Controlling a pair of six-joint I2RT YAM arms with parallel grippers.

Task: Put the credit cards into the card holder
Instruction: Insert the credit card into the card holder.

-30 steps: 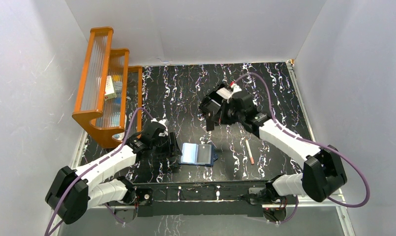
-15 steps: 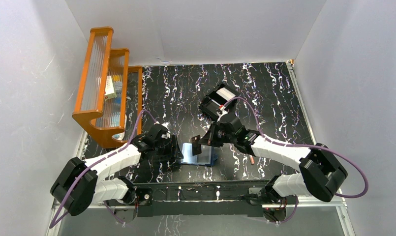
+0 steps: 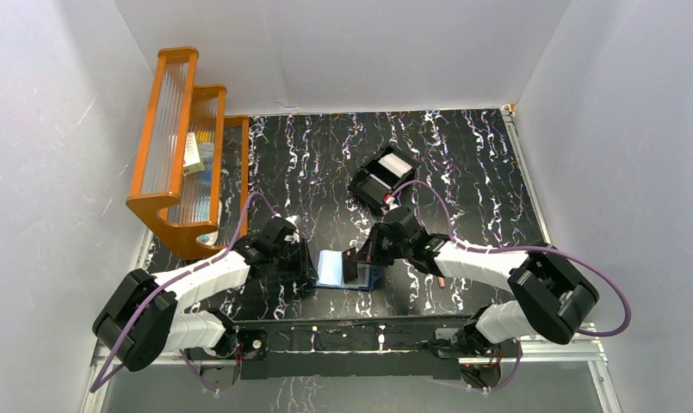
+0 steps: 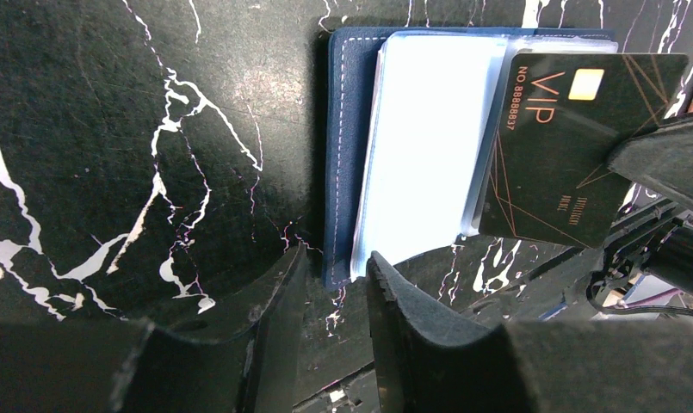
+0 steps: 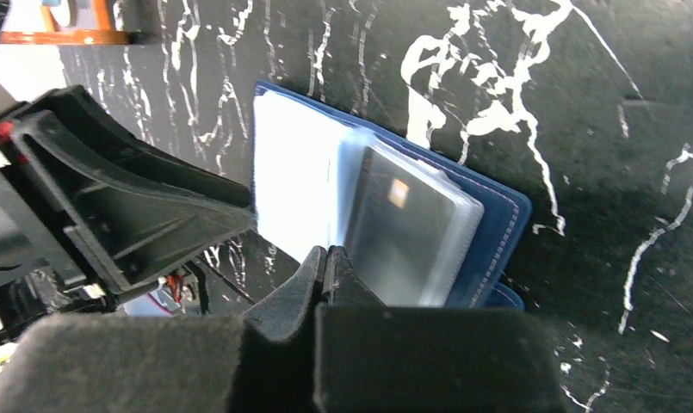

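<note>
The card holder (image 3: 332, 268) lies open on the black marbled table, navy cover (image 4: 343, 129) outside and pale pages (image 4: 429, 146) inside. A clear sleeve (image 5: 411, 232) on its right half holds a grey card with a chip. My right gripper (image 3: 362, 255) is shut on a black credit card marked VIP (image 4: 558, 146), held tilted over the holder's right half. From the right wrist that card shows only edge-on at the pinched fingertips (image 5: 325, 254). My left gripper (image 4: 336, 262) sits at the holder's left edge with its jaws narrowly apart, the cover's near corner between the tips.
A black open-top box (image 3: 379, 178) with a white card in it stands behind the holder. A thin pale stick (image 3: 440, 275) lies to the right, partly under my right arm. An orange slatted rack (image 3: 183, 146) stands at the back left.
My right arm has swung from the black box down to the card holder, carrying the black card. My left gripper has crept toward the holder's left edge and narrowed its jaws.
</note>
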